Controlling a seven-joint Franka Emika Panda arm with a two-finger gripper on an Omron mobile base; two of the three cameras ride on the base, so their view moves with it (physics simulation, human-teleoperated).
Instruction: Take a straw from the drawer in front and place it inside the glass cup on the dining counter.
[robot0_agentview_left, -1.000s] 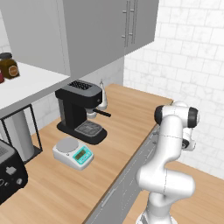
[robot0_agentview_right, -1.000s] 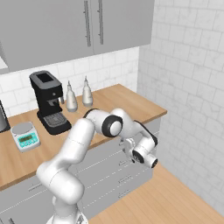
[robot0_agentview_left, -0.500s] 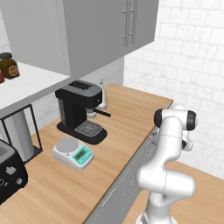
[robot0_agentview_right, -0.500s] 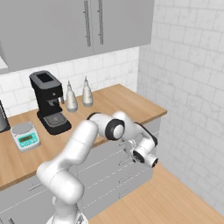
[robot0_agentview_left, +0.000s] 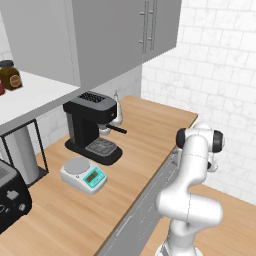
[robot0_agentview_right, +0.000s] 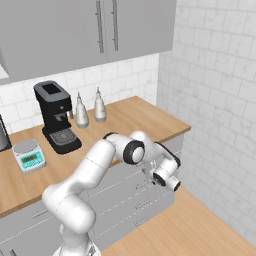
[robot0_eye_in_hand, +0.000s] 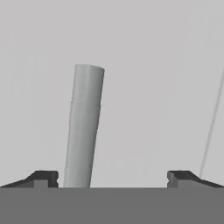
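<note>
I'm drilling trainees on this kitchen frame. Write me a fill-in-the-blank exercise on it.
1. The hand has its two fingertips standing wide ____.
2. Close ahead of the hand, the drawer's bar handle is coloured ____.
3. The drawer under the wood worktop is ____.
4. Next to the coffee machine sits a kitchen ____.

Missing words: apart; grey; closed; scale

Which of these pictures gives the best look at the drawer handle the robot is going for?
The hand view: the handle stands close up as a grey bar against the drawer front, between the open gripper tips. In the right base view the arm hides most of that drawer; in the left base view the fronts show edge-on.
</note>
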